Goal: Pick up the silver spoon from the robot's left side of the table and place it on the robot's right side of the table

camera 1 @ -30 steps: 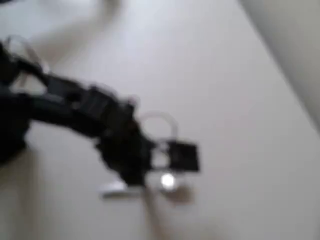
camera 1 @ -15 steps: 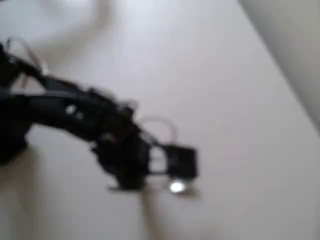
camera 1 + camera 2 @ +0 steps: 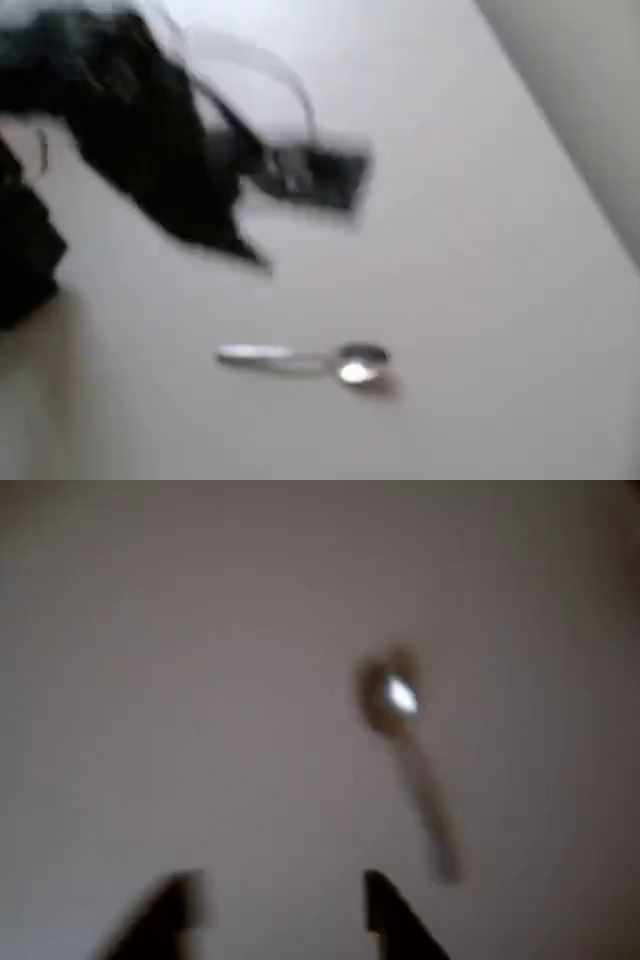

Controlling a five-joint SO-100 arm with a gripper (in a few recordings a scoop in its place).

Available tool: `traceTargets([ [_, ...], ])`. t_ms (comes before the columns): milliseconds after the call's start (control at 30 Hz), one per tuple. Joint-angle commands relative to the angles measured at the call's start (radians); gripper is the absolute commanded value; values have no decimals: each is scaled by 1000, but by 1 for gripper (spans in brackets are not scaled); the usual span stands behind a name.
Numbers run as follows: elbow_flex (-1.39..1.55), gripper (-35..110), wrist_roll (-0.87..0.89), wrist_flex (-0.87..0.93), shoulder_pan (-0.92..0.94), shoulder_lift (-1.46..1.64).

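Note:
The silver spoon (image 3: 305, 361) lies flat on the white table (image 3: 450, 200), handle to the left and bowl to the right in the overhead view. My black gripper (image 3: 255, 255) is lifted well above and to the upper left of it, blurred by motion. In the wrist view the spoon (image 3: 408, 750) lies free on the table ahead, bowl far and handle near. The gripper (image 3: 285, 910) stands open there, its two dark fingertips apart at the bottom edge with nothing between them.
The table's straight edge (image 3: 560, 150) runs diagonally along the upper right in the overhead view. The arm's black body (image 3: 30, 250) sits at the left edge. Bare white tabletop surrounds the spoon.
The arm has risen and swung up and left, away from the spoon. The spoon, earlier half hidden under the gripper, now lies fully uncovered on the table.

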Motion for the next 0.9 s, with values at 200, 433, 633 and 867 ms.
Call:
traceTargets([
  [200, 864, 1, 1098, -38, -370, 1356],
  [433, 1638, -2, 1092, -186, -304, 1477],
  [633, 1738, -2, 1177, -161, -245, 1476],
  [867, 1738, -2, 1172, -161, -247, 1476],
])
